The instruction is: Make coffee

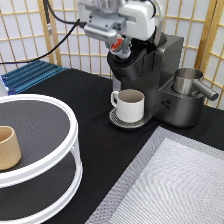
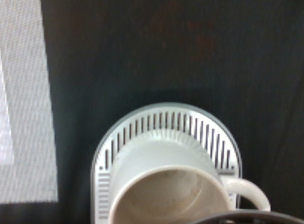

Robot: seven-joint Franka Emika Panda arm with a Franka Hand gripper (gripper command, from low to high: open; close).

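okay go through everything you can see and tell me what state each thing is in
gripper: over the coffee machine's top, shut on the coffee pod.
coffee pod: held at the machine's top.
white mug: upright on the drip tray, empty.
coffee machine: upright, mug beneath its spout.
metal jug: upright on the machine's side.
tan cup: upright on the round stand's upper shelf.

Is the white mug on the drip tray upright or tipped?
Upright: the white mug stands on the drip tray, its open mouth facing up.

Glossy ceramic mug [image 1: 129, 104], brushed metal jug [image 1: 188, 81], matt blk plastic coffee machine [image 1: 150, 70]
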